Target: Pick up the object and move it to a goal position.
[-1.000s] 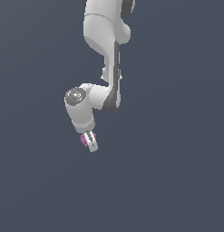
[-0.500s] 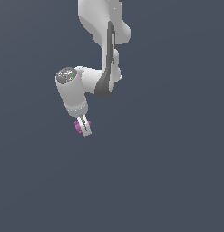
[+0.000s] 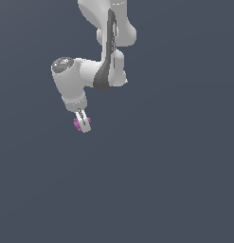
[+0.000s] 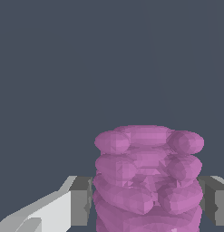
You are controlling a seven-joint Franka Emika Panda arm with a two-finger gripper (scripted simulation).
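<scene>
1. Plain dark slate-blue backdrop (image 3: 184,190) everywhere, flat and featureless; no table edge, no shadow and no goal marker visible, so height above any surface not readable.
2. One white arm (image 3: 106,33), dropping from the top of the exterior view, bending at a dark-grey elbow, ending in a bulky wrist toward the exterior view's left.
3. One gripper (image 3: 82,122) below that wrist, pointing downward and tilted slightly toward the exterior view's right. Fingers wide apart around the object; grey pads (image 4: 81,201) pressed against both flanks in the wrist view.
4. One object (image 3: 77,124), magenta-pink, ridged, stacked in bulging rings, far smaller than the wrist. Held between the fingertips, carried in open space, touching nothing else.
5. Key relation: object seated at the very tips, not deep between the fingers. Long axis running across the fingers, up and down the wrist view, with the rings stacked along it (image 4: 147,174). Pink bulging out toward the exterior view's left of the fingers, so probably gripped a little off-centre, though too small there to be sure.
6. Judgement: pick-up done, carry to the goal remaining; steady travel advisable given the shallow hold.
</scene>
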